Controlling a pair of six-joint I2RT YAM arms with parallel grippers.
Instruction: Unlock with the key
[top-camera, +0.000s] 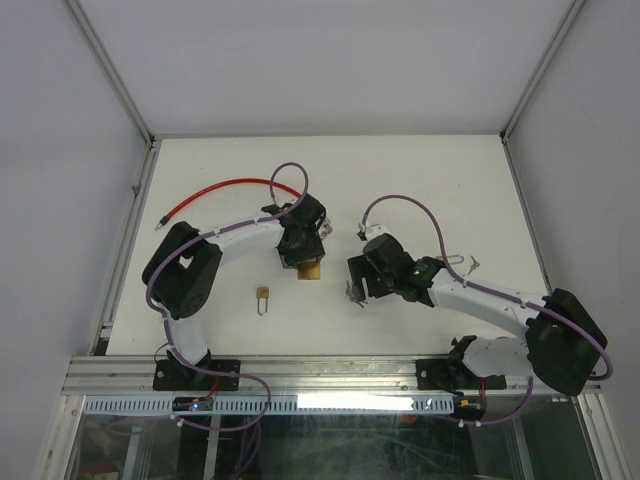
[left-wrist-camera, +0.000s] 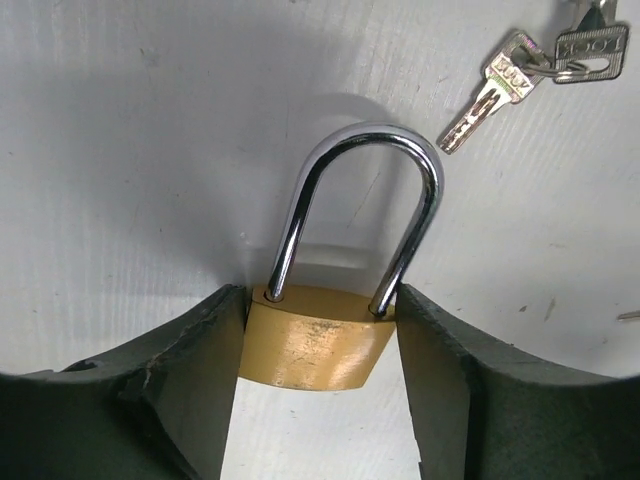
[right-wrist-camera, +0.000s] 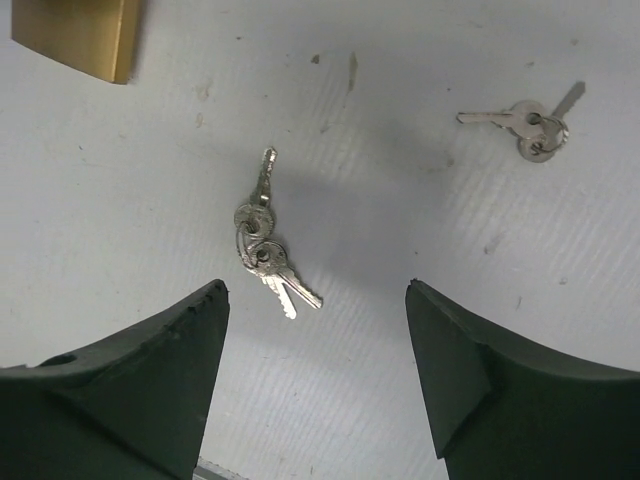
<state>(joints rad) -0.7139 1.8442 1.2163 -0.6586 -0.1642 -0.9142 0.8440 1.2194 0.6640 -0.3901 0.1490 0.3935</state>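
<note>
Left wrist, whole padlock (left-wrist-camera: 312, 345), half-hidden from above

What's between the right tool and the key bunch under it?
Nothing visible. The right tool hangs open directly over the key bunch; the other keys and the padlock sit off to the sides.

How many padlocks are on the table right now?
2. The big padlock sits in the left claw; the small padlock lies loose on the table, left of it. More could be hidden.
</note>
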